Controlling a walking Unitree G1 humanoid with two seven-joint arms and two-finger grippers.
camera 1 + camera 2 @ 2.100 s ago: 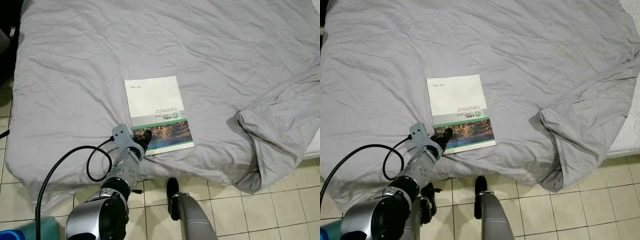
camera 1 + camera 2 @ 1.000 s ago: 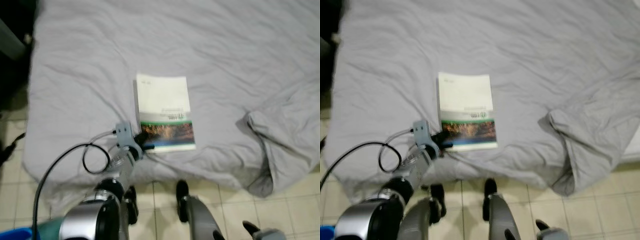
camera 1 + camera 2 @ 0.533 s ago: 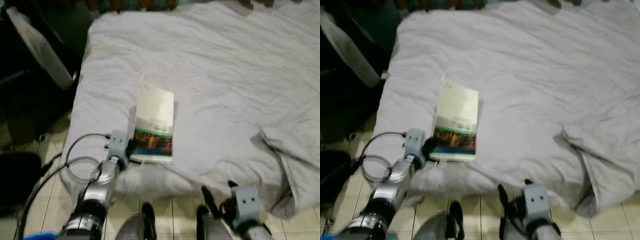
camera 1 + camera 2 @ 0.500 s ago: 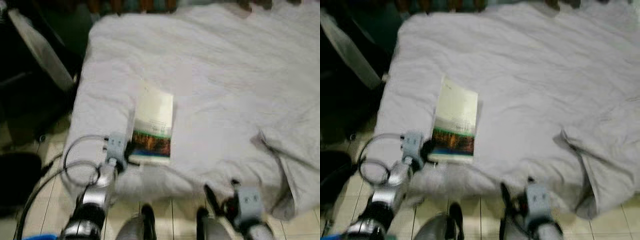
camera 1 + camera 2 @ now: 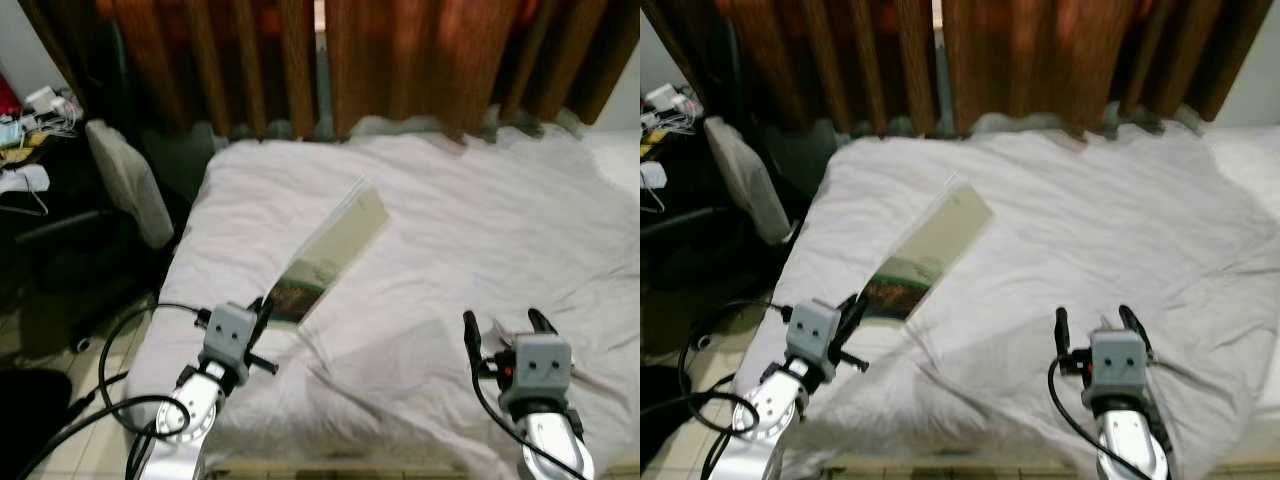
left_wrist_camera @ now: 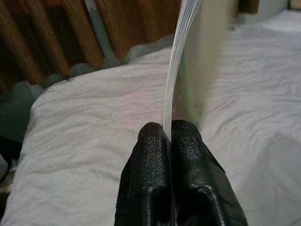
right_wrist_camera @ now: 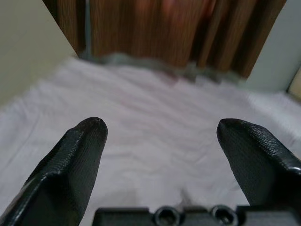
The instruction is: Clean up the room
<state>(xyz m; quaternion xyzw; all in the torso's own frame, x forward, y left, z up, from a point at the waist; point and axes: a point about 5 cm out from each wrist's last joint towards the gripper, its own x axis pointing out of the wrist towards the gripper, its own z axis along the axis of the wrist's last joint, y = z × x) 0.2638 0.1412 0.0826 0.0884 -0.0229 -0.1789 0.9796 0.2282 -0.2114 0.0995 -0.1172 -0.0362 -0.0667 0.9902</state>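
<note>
A thin book (image 5: 335, 240) with a white cover and a green photo band hangs tilted above the grey bed sheet (image 5: 450, 230). My left gripper (image 5: 263, 312) is shut on the book's lower corner near the bed's front left part. In the left wrist view both black fingers (image 6: 153, 155) pinch the book's page edge (image 6: 181, 52). My right gripper (image 5: 503, 325) is raised over the front right of the bed, open, with nothing between its fingers (image 7: 87, 136).
Brown curtains (image 5: 400, 60) hang behind the bed. A chair draped with a pale cloth (image 5: 125, 195) stands left of the bed, beside a dark cluttered desk (image 5: 30, 110). A black cable (image 5: 120, 340) loops from my left arm.
The view has swung up from the bed's front to the curtains. The book, flat on the sheet earlier, is now lifted and tilted in my left gripper. My right gripper has risen into view.
</note>
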